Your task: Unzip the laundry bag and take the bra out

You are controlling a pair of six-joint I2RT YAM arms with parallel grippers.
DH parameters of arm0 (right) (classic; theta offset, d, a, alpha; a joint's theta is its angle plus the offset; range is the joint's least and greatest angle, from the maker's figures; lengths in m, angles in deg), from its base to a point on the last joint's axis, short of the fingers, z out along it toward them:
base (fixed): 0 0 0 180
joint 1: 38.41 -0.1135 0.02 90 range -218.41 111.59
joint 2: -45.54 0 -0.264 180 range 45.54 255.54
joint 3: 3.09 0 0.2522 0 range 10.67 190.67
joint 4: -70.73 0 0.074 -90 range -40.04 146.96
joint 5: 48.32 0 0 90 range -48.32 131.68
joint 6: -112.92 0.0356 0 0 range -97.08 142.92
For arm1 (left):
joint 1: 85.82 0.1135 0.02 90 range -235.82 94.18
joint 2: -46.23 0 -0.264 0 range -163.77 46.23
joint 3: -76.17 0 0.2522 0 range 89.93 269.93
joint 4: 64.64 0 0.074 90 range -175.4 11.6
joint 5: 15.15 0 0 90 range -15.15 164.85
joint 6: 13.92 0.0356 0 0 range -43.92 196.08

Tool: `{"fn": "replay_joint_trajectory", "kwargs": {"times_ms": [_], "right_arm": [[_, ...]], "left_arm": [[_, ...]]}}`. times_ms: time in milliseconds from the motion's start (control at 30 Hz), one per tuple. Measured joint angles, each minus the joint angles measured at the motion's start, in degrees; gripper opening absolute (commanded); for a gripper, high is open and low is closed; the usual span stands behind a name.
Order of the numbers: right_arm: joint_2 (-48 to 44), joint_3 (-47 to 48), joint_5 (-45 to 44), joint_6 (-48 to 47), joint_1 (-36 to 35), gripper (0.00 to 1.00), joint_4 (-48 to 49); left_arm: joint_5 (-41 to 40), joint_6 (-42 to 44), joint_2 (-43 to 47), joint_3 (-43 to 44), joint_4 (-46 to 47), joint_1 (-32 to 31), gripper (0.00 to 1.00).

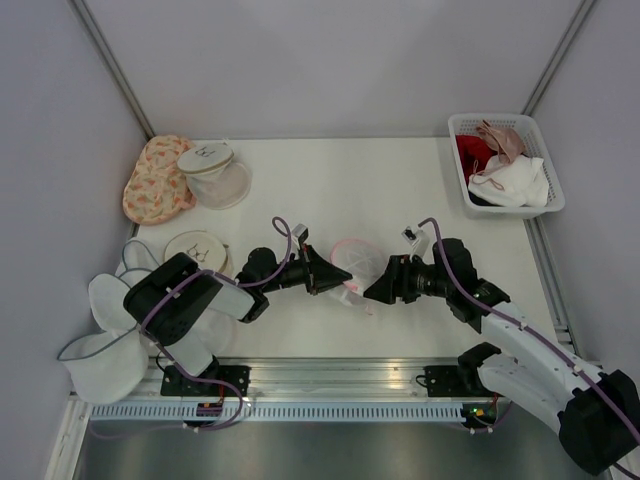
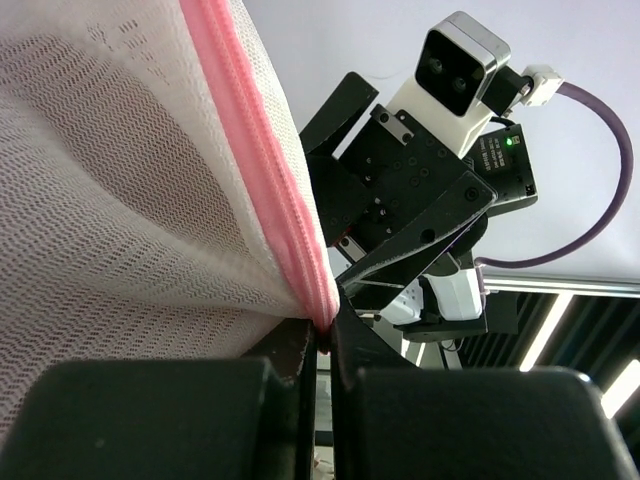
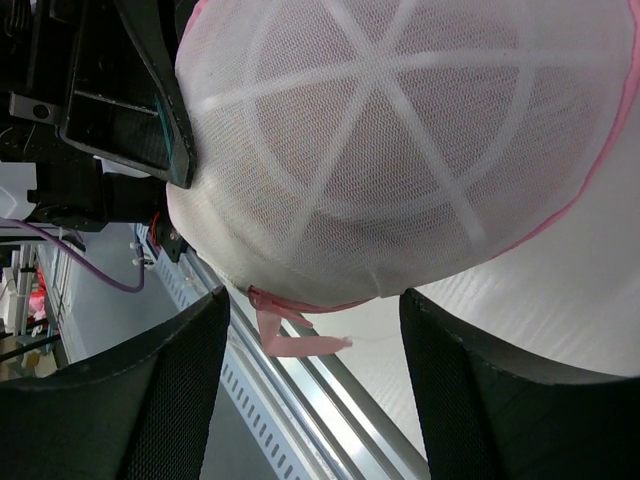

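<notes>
The bag looks light and floppy. The left gripper pinches its rim; the right gripper gapes astride the tab, likely the best hold.

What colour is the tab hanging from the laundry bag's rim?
Pink; the tab on the laundry bag shows best in the right wrist view.

Top view: bright, even, diffuse overhead light. The arms cast only faint, soft-edged shadows on the table.

Left wrist view: ceiling strip lights glare at lower right. The left tool is dark and soft, while the laundry bag mesh is sharp.

Right wrist view: the right tool fingers are dark and defocused, and the mesh is sharp.
</notes>
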Motion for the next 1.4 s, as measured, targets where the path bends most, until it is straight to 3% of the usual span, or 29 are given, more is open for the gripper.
{"fn": "replay_joint_trajectory", "kwargs": {"times_ms": [300,467,633,700,1000,1100,1400], "right_arm": [[-1.5,-0.5,-0.4,2.9,-2.8,0.63,1.7],[-2.5,-0.8,-0.3,4.1,-3.0,0.45,2.2],[-2.6,-0.8,0.1,4.8,-3.2,0.39,3.0],[-2.8,-0.8,0.1,5.0,-3.2,0.30,3.0],[-4.8,-0.8,0.1,4.8,-3.4,0.19,2.5],[-5.9,-0.8,-0.1,4.0,-3.4,0.02,0.8],[-7.0,3.8,-5.7,-2.3,-3.8,0.00,-13.2]], "left_arm": [[-0.3,-0.7,0.0,0.0,1.1,0.1,0.02],[-0.5,-0.8,0.0,0.0,1.3,0.1,0.02],[-0.5,-0.8,0.0,0.0,1.3,0.1,0.02],[-0.5,-0.8,0.0,0.0,1.2,0.1,0.02],[-0.5,-0.8,0.0,-0.2,1.2,0.1,0.02],[-0.5,-0.8,0.0,-0.5,1.2,0.1,0.02],[0.7,-0.8,0.0,-0.9,1.2,0.4,0.02]]}}
